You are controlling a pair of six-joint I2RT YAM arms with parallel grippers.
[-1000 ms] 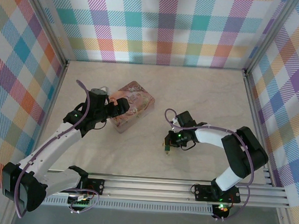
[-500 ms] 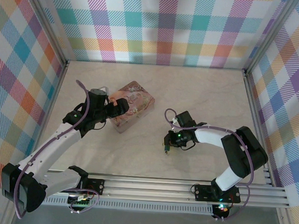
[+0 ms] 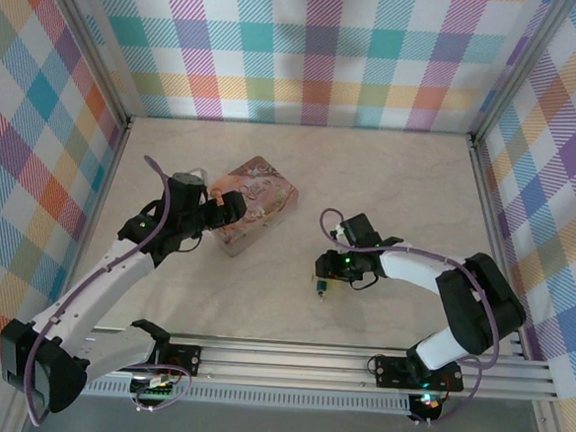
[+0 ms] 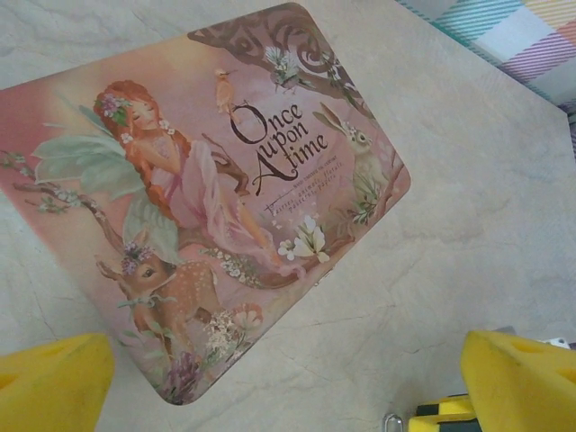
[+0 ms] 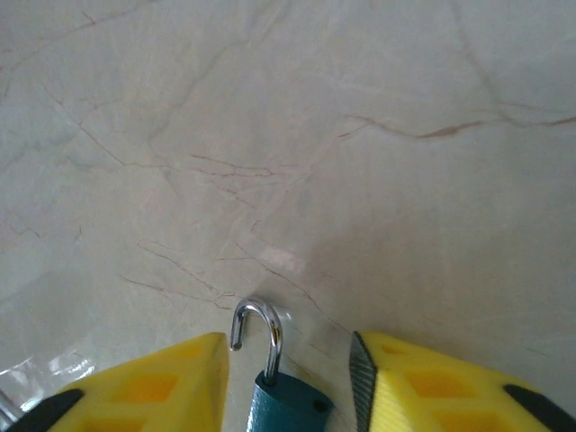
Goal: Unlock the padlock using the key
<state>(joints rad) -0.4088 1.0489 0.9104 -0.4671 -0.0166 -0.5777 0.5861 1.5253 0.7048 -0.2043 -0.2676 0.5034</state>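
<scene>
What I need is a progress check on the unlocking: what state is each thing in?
padlock: unlocked, shackle swung open with one end free.
right hand: open, straddling the padlock without touching it.
left hand: open wide above the tin box.
tin box: lid shut, lying flat on the table.

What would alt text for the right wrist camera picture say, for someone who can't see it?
A tiny blue padlock with a silvery shackle, one end seemingly free of the body, sits on a pale marbled table between the spread yellow fingers of the right end effector, neither finger touching it.
</scene>
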